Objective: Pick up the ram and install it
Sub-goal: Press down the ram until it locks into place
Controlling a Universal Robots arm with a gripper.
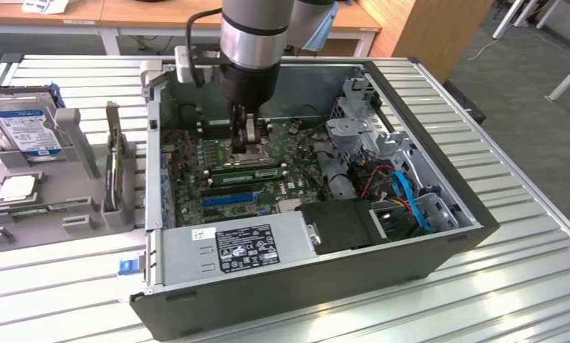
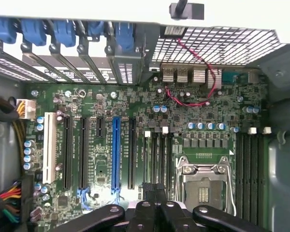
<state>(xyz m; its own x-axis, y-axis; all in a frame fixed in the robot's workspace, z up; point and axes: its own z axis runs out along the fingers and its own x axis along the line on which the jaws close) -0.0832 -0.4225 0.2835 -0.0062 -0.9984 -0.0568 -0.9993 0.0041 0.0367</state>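
1. Gripper position: low inside the case, above the board's memory slots, fingers closed together.
2. Ram location: seated flat in a slot (just below the gripper), aligned lengthwise for insertion.

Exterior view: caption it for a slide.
Gripper shut above the ram on the motherboard inside the open computer case.
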